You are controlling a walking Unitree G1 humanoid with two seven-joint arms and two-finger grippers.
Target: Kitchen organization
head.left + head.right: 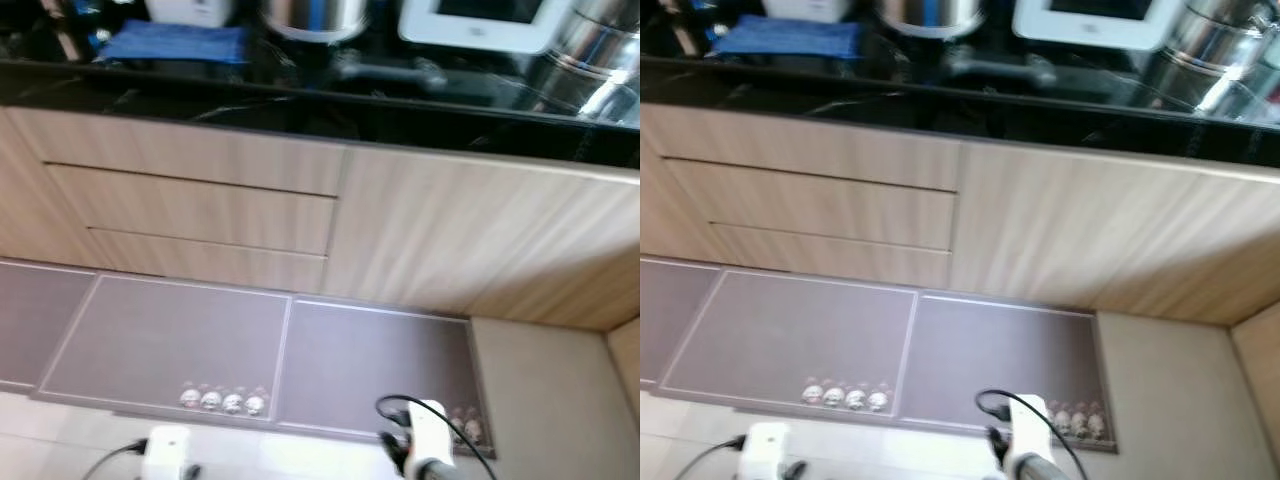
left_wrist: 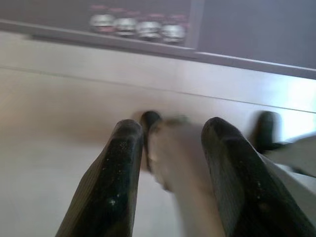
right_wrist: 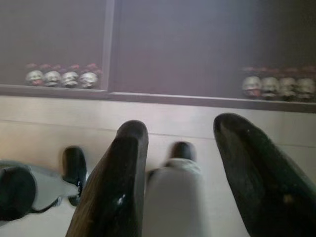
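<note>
I'm stood off from the counter point(image 1: 300, 100), so both arms hang low over the pale tiles. Left gripper point(image 2: 170, 163) and right gripper point(image 3: 180, 168) both spread, nothing between the fingers. Blue cloth point(image 1: 175, 42), pots point(image 1: 315, 15) wait up top.

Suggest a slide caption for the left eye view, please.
Robot faces wooden drawers under a black counter, grey floor mat below.
</note>
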